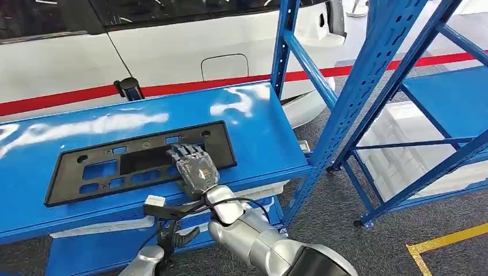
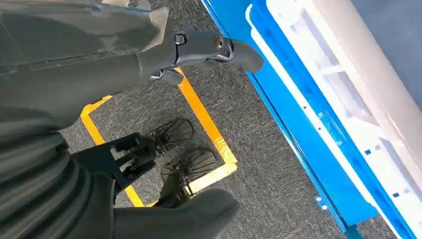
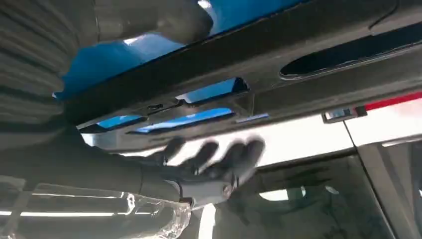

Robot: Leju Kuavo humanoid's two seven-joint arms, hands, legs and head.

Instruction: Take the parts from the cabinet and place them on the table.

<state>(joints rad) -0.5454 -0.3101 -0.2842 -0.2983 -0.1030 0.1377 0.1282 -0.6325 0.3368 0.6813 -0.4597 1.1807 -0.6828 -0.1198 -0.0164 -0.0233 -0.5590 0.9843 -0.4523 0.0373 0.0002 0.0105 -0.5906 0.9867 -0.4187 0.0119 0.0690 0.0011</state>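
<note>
Right hand [image 1: 194,165] is open around the near long edge of the black plastic panel [image 1: 138,161], right of the middle, fingers above it and thumb on the near side; whether the thumb is hooked under the rim cannot be told. That panel lies flat on the blue shelf [image 1: 259,138] of the rack, its long front edge close to the shelf lip. With the hand still open, the wide, thin part will probably slide or pivot when pulled, and one end could swing off the lip and drop to the grey floor [image 1: 345,230]. A one-handed lift may also let the long ends sag or catch the blue upright [image 1: 322,144]. Left hand [image 2: 199,50] hangs low beside the rack, empty, fingers loosely curled.
</note>
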